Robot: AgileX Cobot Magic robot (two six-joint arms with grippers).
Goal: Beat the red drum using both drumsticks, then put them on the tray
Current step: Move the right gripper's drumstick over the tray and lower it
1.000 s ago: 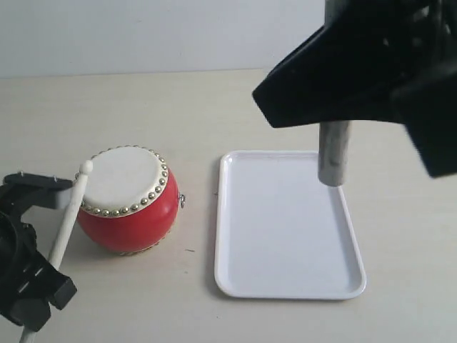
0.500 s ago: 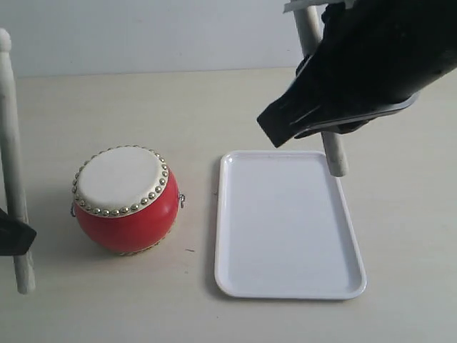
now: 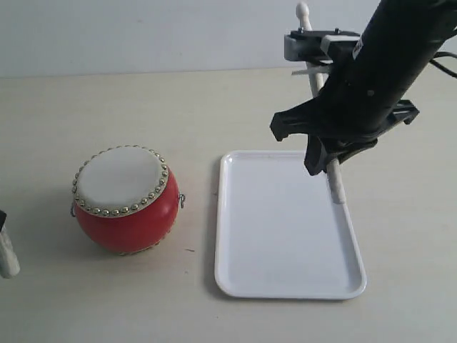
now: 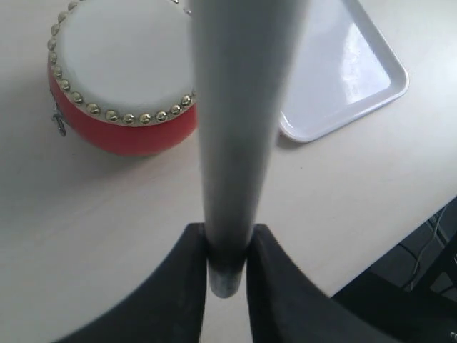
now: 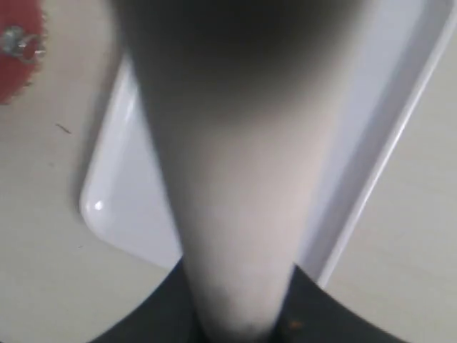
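White plastic is my anchor: the tray (image 3: 285,236) lies flat on the table (image 3: 107,107), and I place everything else from it.

The red drum (image 3: 125,199) stands upright to the left of the tray, near it but apart, with a strip of bare table between the 2. Its cream skin faces up and nothing rests on it.

My right gripper (image 3: 330,146) hangs over the tray's far right corner. Its jaws are clamped around the right drumstick (image 3: 335,187), which stands steeply, bead tip up and away from the tray, butt end pointing down at the tray's right rim. I cannot tell whether that end touches the rim. In the right wrist view the right gripper (image 5: 235,321) pinches the stick (image 5: 235,179) with the tray (image 5: 385,107) below it.

Well to the left of the tray, with the drum in between, only the lower end of the left drumstick (image 3: 7,254) shows at the frame edge. In the left wrist view the left gripper (image 4: 227,268) is closed snugly on that stick (image 4: 239,107), both jaws pressed against its shaft, above the table beside the drum (image 4: 121,71), with a corner of the tray (image 4: 350,71) beyond.
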